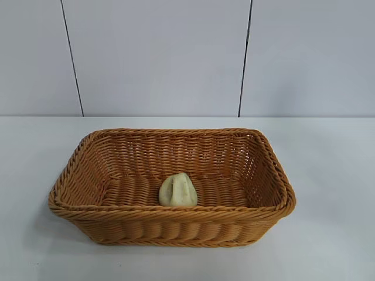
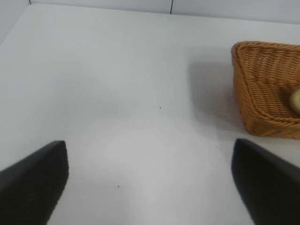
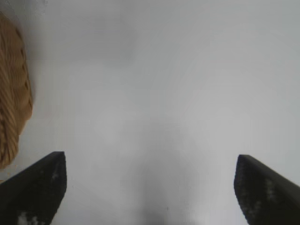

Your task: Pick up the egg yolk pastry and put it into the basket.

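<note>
Your egg yolk pastry (image 1: 178, 191) already sits in the basket (image 1: 176, 215) at frame centre, both the left gripper (image 2: 150, 187) and right gripper (image 3: 150, 187) gape empty, so only parking remains.

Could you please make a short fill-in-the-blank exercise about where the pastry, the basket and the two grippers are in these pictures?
1. The egg yolk pastry lies ____ the basket.
2. The basket stands on a ____ table.
3. The left gripper has its fingers ____, above bare table beside the basket.
4. The right gripper holds ____.

Missing words: inside; white; open; nothing
</note>
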Robot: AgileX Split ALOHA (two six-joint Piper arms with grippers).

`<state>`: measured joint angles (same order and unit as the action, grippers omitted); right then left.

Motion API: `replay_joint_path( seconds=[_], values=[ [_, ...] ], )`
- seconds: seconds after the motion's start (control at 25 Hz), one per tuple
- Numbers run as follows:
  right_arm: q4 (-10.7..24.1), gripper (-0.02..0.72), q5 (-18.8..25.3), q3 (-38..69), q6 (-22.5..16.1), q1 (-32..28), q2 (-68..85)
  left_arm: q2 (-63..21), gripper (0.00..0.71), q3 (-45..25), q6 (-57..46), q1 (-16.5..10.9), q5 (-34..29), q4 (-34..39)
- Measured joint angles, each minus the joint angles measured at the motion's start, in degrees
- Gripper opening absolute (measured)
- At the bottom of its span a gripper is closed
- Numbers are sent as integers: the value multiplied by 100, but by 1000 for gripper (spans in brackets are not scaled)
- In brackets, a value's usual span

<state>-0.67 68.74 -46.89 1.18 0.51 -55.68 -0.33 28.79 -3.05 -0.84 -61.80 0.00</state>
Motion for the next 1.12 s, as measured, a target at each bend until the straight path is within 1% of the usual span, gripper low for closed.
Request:
replay_joint_path(
  seconds=[0.08,0.2,0.32,0.52,0.92,1.12],
  values=[
    [-4,695,-228,462,92,0,713,0,678,0,0,0,0,0],
    [-12,695,-618,1059,105,0,1611,0,678,0,0,0,0,0],
    [-144,695,-962,1511,118,0,2458,0,678,0,0,0,0,0],
    [-203,695,-957,1843,118,0,3489,0,678,0,0,0,-5,0],
    [-281,695,-975,1843,118,0,3856,0,678,0,0,0,-5,0],
    [-281,695,-975,1843,118,0,4564,0,678,0,0,0,-5,0]
  ],
)
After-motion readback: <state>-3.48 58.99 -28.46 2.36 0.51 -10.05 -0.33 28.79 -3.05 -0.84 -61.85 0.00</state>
